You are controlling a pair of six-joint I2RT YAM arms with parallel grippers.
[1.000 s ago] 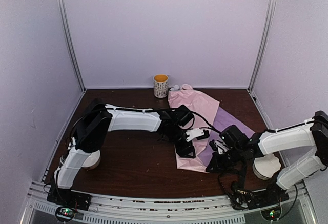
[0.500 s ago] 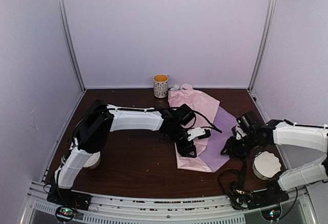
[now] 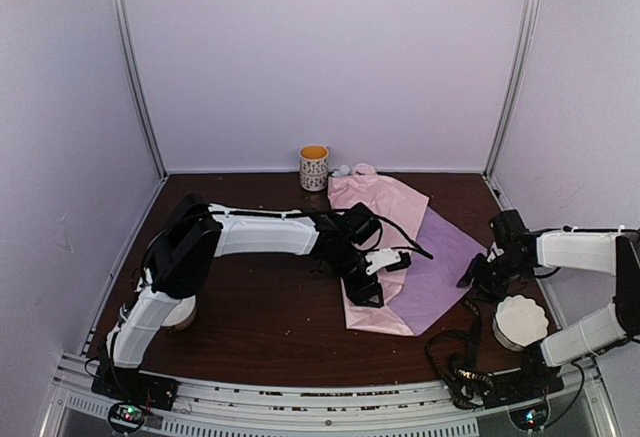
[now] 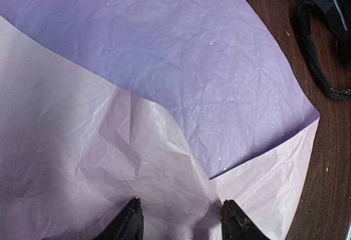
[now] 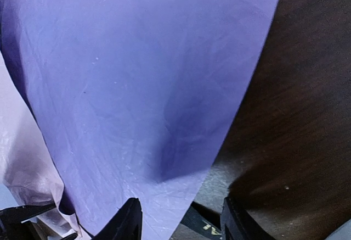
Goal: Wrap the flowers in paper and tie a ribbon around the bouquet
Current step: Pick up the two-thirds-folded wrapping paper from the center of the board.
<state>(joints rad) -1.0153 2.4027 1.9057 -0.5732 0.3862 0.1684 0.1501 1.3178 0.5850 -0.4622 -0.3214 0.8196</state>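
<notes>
Pink-and-lilac paper (image 3: 385, 207) lies half-folded on the bench (image 3: 260, 307).
The left pincer (image 4: 181, 221) is spread and empty over the paper's near pink corner. The right pincer (image 5: 181, 221) is likewise spread at the lilac flap's right edge. Pale flowers (image 3: 352, 170) peek from the paper's far end beside a mug (image 3: 314, 167).

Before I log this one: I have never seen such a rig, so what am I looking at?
Two white robot arms are bolted at the near edge of a brown table. The wide picture comes from a fixed camera above and behind them. The two close pictures come from a camera on each wrist. On the table lies a folded sheet of paper, pink on one face and lilac on the other, with pale blooms at its far end beside a mug. The left gripper is open, low over the pink part. The right gripper is open at the lilac edge. Neither holds anything.
</notes>
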